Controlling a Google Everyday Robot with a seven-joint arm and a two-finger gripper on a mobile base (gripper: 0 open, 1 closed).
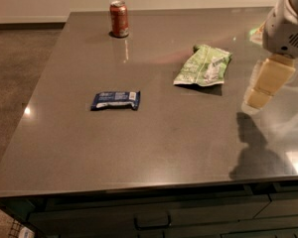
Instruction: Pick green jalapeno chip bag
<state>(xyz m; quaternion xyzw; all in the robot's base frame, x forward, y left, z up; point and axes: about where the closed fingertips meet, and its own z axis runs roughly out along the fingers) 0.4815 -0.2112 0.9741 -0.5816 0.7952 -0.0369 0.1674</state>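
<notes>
While gripper [259,97] hovers at right, green jalapeno chip bag [204,66] slants far-right.

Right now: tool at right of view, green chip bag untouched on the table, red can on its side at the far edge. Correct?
One error: the camera view shows the red can standing upright, not on its side. The tool is at right of view, apart from the green chip bag on the table.
</notes>
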